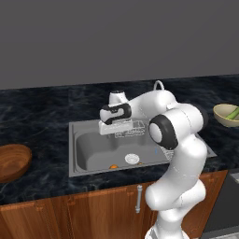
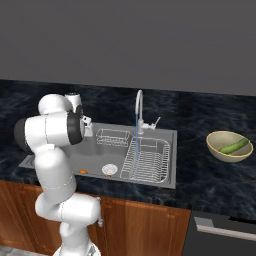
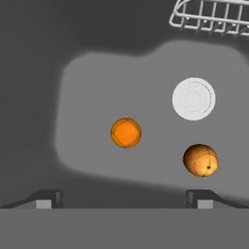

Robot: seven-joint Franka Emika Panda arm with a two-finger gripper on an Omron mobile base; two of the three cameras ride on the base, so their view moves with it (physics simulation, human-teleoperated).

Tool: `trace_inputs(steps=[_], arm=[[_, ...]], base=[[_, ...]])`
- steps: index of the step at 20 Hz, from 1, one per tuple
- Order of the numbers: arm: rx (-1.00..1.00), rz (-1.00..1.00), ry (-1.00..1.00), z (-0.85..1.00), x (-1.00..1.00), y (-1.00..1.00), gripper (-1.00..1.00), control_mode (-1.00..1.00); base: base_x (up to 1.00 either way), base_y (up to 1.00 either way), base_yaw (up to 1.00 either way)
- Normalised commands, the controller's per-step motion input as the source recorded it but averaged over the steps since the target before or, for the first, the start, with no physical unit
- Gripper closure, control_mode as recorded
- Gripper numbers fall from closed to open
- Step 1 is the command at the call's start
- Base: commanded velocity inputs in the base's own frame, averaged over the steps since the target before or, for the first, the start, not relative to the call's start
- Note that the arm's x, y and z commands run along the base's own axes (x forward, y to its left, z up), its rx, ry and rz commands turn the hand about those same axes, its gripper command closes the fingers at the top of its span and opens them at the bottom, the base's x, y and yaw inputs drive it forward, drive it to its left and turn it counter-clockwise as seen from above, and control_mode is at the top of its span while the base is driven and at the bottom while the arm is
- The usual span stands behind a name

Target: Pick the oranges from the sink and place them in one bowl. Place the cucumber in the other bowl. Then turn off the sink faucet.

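You have two oranges lying on the sink [image 1: 79, 154] floor: in the hand view the brighter orange [image 3: 126, 132] sits near the middle, and the darker orange [image 3: 200, 160] lies apart from it, lower right, just below the round drain [image 3: 193, 98]. A corner of the wire basket [image 3: 211, 15] shows at the top right of that view. Your tool [image 3: 124, 198] hangs over the basin with its jaws spread wide and nothing between them; its two dark fingertips [image 3: 48, 198] stand well to either side of the brighter orange, not touching either fruit. From the left base view you see the hand above the left half of the basin. The faucet [image 2: 138, 107] arches over the ribbed drainer side, and a thin blue stream [image 2: 136, 131] runs down from its spout. The cucumber [image 2: 234, 147] already lies in the yellow bowl [image 2: 216, 146] on the dark tabletop [image 2: 200, 175], well to the right of the sink. The brown bowl [image 1: 13, 161] stands on the tabletop to the left of the sink, with no fruit visible in it.
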Motion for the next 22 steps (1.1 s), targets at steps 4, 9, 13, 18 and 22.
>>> trace_inputs(steps=[4,9,13,18,22], arm=[[0.00,0.00,0.00,-0.20,0.14,0.08,-1.00,-1.00],[0.00,0.00,0.00,-0.24,0.15,0.11,-1.00,-1.00],[0.00,0.00,0.00,-0.30,0.15,0.11,-1.00,-1.00],[0.00,0.00,0.00,-0.35,0.14,0.03,-1.00,-1.00],[0.00,0.00,0.00,-0.38,0.08,0.00,-1.00,-1.00]], base=[[0.00,0.00,0.00],[0.00,0.00,0.00],[0.00,0.00,0.00],[0.00,0.00,0.00],[0.00,0.00,0.00]])
